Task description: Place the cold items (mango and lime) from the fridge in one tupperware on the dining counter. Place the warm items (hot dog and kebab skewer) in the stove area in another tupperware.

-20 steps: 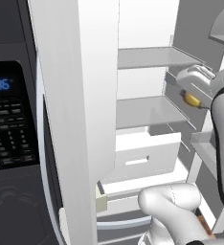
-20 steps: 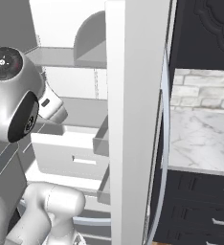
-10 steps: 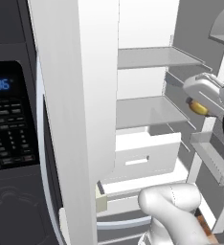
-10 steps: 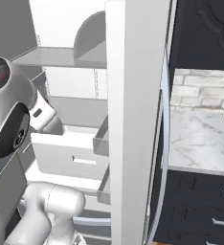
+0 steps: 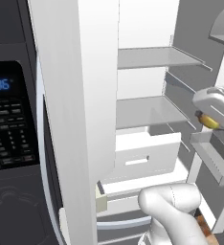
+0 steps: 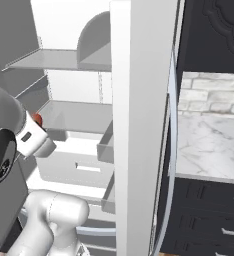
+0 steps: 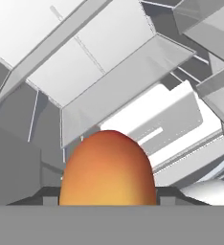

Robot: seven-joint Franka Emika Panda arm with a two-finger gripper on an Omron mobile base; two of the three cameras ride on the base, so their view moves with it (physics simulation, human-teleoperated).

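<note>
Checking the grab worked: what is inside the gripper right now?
A mango, orange and yellow, sits in the gripper between the finger tips. Its lower part is hidden from the hand view.

This was a home kitchen. An open white refrigerator [image 5: 75,119] took up most of the base views, with translucent grey glass shelves [image 5: 147,111] and a white pull-out crisper drawer [image 5: 145,157] inside, and grey storage bins on its door [image 6: 107,145]. Beside it, in the left base view, stood a black built-in microwave oven with a blue digital clock display and a keypad [image 5: 8,119]. In the right base view there was a white marble countertop [image 6: 209,145] over dark drawer cabinets with metal handles [image 6: 209,215], backed by a pale grey brick-pattern backsplash [image 6: 209,95] beneath a dark upper cabinet [image 6: 214,35].
</note>
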